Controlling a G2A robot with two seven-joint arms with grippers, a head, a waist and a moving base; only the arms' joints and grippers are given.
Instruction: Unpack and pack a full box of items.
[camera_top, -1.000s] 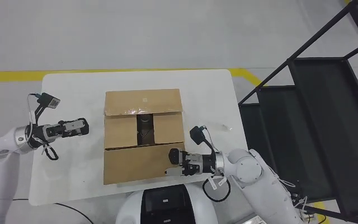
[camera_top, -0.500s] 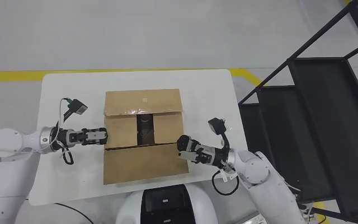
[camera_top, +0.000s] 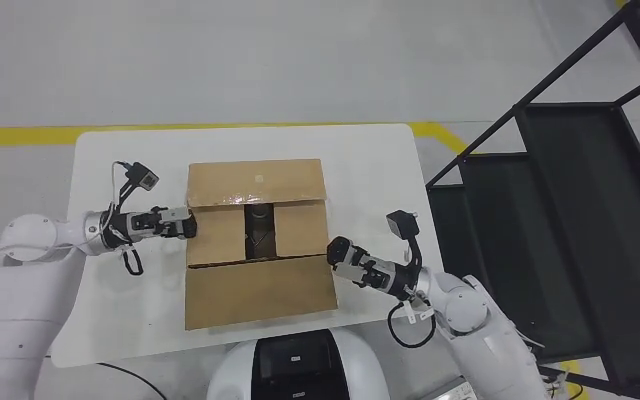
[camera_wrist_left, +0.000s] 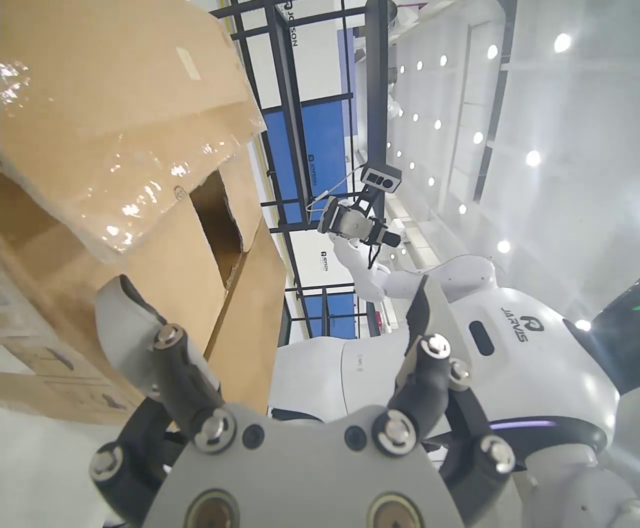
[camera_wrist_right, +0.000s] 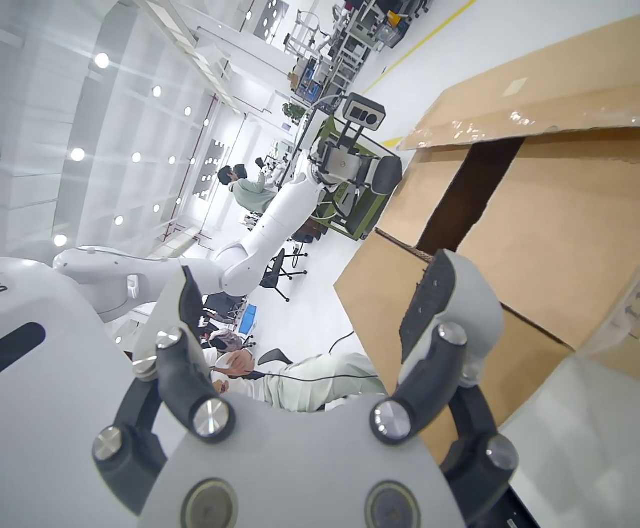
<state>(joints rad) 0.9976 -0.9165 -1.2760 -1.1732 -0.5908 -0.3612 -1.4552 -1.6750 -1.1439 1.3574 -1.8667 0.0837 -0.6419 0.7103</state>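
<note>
Box: mid-table. Outer flaps are folded out and inner flaps are down. Dark items show in the gap between them.
Left gripper: at the box's left wall, fingers spread wide, empty. Probably placed to lift an inner flap.
Right gripper: at the box's right wall, also wide and empty.
Room: bare table on both sides of the box, enough for the flaps to swing out.

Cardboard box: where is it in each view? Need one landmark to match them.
Top view: cardboard box at the centre of the white table, flaps partly open.
Left wrist view: box close ahead of the open left claw.
Right wrist view: box close ahead of the open right claw.
Shared landmark: the taped outer flap.
</note>
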